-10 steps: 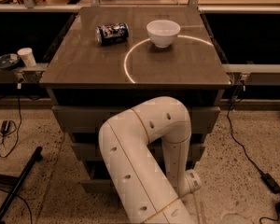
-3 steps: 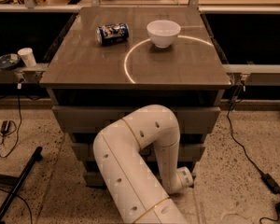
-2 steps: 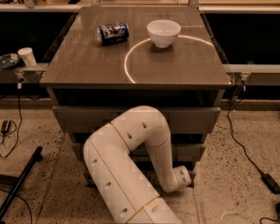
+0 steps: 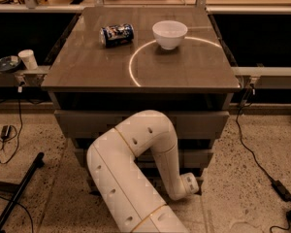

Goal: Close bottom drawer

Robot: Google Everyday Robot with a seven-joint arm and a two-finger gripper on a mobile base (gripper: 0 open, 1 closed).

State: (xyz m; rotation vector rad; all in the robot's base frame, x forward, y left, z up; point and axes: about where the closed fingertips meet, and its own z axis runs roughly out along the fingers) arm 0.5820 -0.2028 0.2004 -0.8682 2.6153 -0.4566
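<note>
Biggest worry with the bulky white arm (image 4: pixel 131 178), folded low across the front of the cabinet (image 4: pixel 218 125): could scrape the middle drawer front (image 4: pixel 203 157) just above the gripper (image 4: pixel 196 184) if driven in at a slant, or jam the bottom drawer (image 4: pixel 150 181) crooked on its runners.

Bottom drawer right at the gripper, lowest in the cabinet, largely hidden behind the forearm. Looks close to shut, as a judgement only. Cannot tell whether the gripper is clenched or released (only the rounded wrist end shows plainly), so a slip off the drawer front is possible too.

A hard shove likely to shake the tabletop (image 4: pixel 184 72), far above the gripper. Could rattle the white bowl (image 4: pixel 169 34) and roll the can (image 4: pixel 117 34) lying on its side beside it.

Paper cup (image 4: pixel 27 58) well up and off to one side, out of harm.

Black cable (image 4: pixel 254 154) on the floor to the other side, and a dark stand leg (image 4: pixel 17 195) low and well apart: snags for the base only, not for the push itself.
</note>
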